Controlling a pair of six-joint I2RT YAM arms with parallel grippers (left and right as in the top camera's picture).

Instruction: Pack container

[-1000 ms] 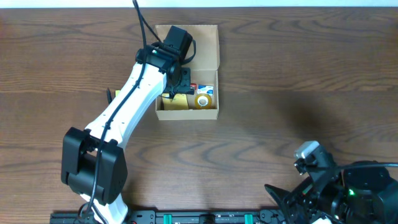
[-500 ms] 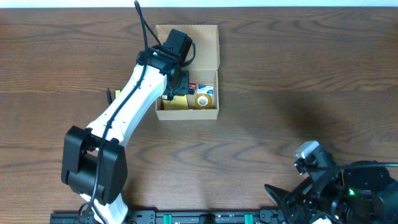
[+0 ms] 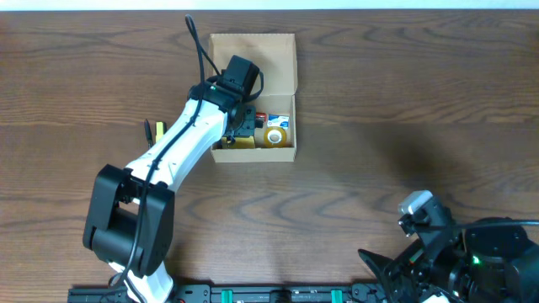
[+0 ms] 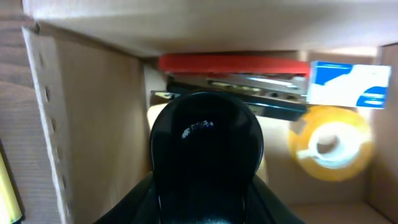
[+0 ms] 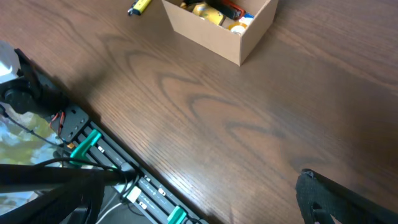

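The container is a tan cardboard box at the back centre, its flap lid open and folded back. It also shows in the right wrist view. My left gripper is down inside its left half, shut on a glossy black rounded object. Inside lie a yellow tape roll, a blue-and-white packet and a red-edged item. My right gripper rests open and empty at the table's front right edge, far from the box.
A small yellow and black item lies on the wooden table just left of the box, beside my left arm; it also shows in the right wrist view. The robot base rail runs along the front edge.
My left gripper has dropped lower into the box and shifted toward its front wall, covering the yellow item there. The right arm has not moved.
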